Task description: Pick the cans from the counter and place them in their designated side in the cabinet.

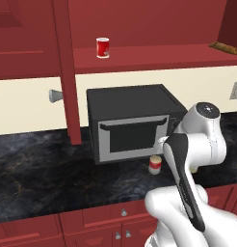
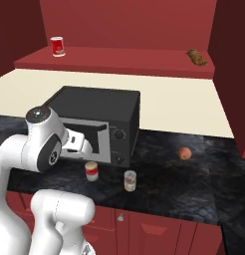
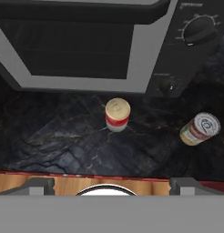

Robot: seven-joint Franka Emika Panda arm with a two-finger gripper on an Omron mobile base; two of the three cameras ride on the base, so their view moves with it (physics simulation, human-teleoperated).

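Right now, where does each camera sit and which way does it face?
Left base view: behind the arm's left, facing the microwave and cabinet; arm at lower right.
Right base view: behind the arm's right, facing the same counter; arm at lower left.
Hand view: on the hand, looking down at the red-and-white can and olive-label can; open claw at the bottom.
Shared: all show the red-and-white can and microwave.

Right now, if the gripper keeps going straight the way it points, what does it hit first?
Probably the red-and-white can, upright on the counter before the microwave. It sits near the hand view's centre between the open gripper's fingertips; depth is unclear.
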